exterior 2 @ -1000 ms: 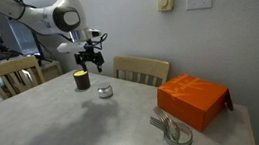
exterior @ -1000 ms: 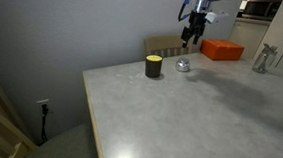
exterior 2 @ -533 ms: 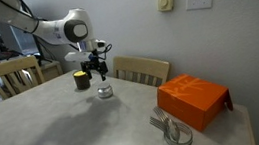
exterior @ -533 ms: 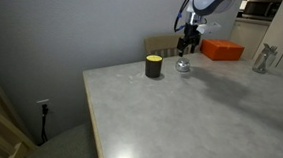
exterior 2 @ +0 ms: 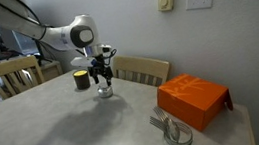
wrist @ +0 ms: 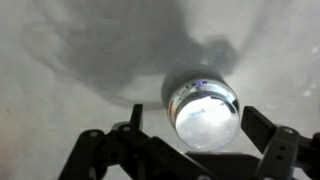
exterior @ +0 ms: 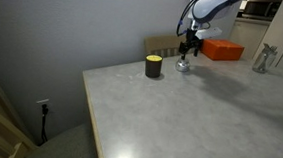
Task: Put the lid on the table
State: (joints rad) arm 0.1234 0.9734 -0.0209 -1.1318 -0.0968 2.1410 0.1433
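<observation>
Small round silvery shiny domed lid (wrist: 205, 112) sits flat on the pale marbled glossy worktop (exterior: 199, 118), just beside the dark cylindrical jar with a yellowish top (exterior: 153, 67) but apart from it. The white robot arm (exterior 2: 76, 34) hangs right over it. In the wrist view the dark fingers (wrist: 270, 138) are spread wide, one either side of the lid, with nothing held; I can't tell if they touch it.

The lid looks light, stiff and metal-like, and its smooth finish is probably slippery. The dome is fairly tall, so there's some side wall to grip. The best hold is across the rim at opposite edges, down near the worktop. It may skate on the glossy surface if nudged off-centre. The orange box (exterior: 222, 51) is well apart.
</observation>
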